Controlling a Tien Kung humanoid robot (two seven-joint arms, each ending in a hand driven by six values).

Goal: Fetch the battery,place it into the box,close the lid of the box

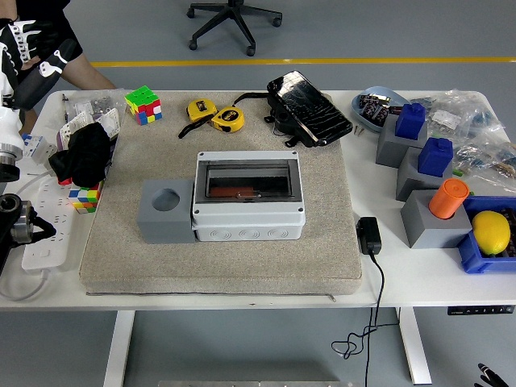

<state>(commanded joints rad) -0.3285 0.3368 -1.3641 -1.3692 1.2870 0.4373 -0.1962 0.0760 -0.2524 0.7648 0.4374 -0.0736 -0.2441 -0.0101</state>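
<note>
grey box (248, 211), orange cylinder (448, 197), yellow lemon (490, 230)

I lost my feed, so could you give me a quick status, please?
Left hand raised at far left edge. Box lid shut. Nothing blocking.

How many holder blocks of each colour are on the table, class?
Grey blocks: 4
Blue blocks: 2
Total: 6
</note>
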